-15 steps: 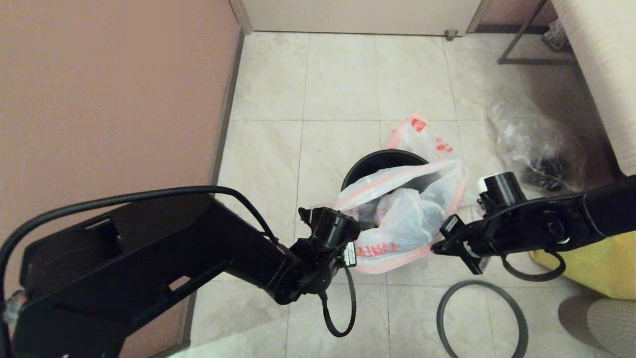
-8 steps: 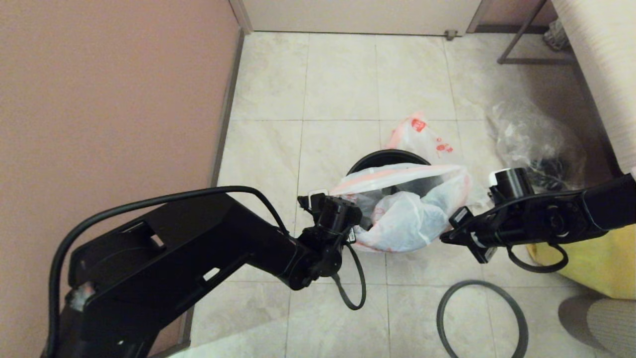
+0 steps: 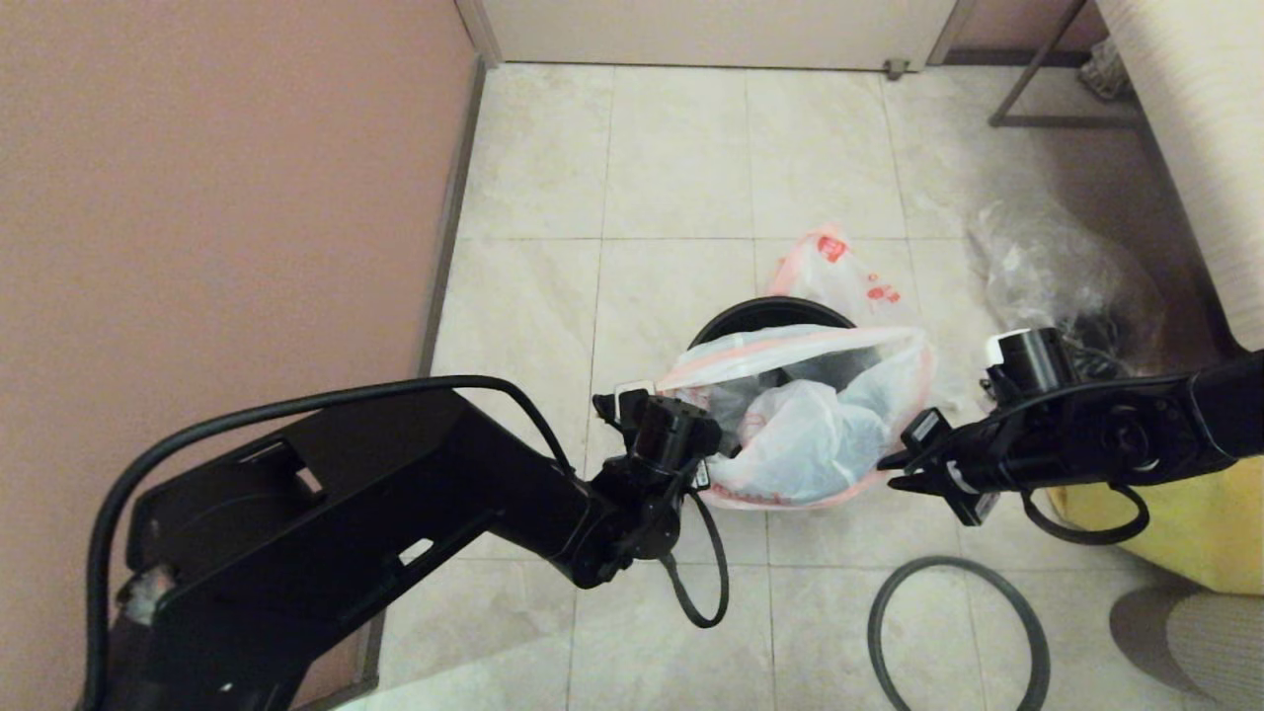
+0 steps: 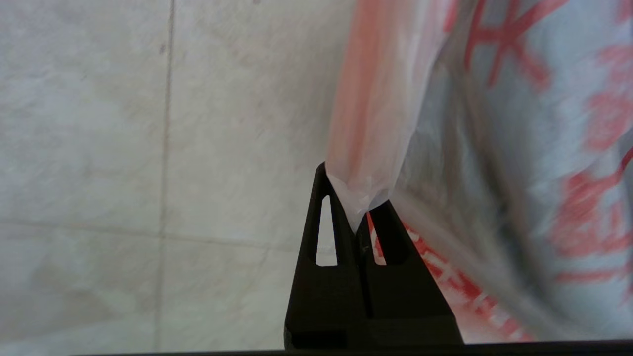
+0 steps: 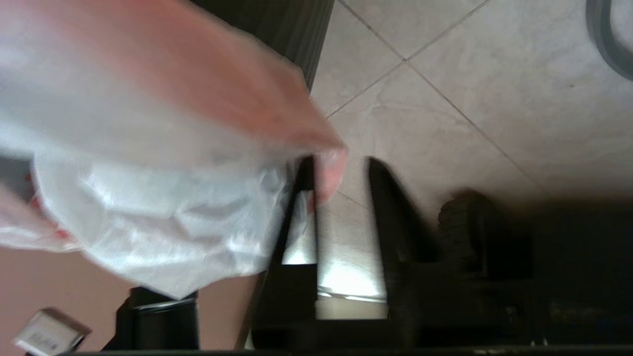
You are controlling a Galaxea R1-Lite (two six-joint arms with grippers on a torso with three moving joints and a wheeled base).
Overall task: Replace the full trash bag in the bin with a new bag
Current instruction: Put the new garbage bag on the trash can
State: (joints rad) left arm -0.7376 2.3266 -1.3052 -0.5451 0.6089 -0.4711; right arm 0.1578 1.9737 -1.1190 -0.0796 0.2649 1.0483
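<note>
- My left gripper (image 4: 357, 225) pinches the left edge of the full trash bag (image 3: 790, 415), fingers closed on it.
- That bag hangs over the bin (image 3: 760, 318).
- My right gripper (image 5: 341, 168) stands narrowly open at the bag's right edge.
- The new bag (image 3: 839, 262) sits behind the bin.

Looks like a home interior, hallway or room corner. Cream tiled floor (image 3: 681, 148), dusty-pink wall (image 3: 217, 178) with baseboard, pale door (image 3: 711, 30) at the far end. Ribbed cream upholstery (image 3: 1195, 128) on the right, a couch or bed edge, with a metal furniture leg (image 3: 1037, 69) beside it.
</note>
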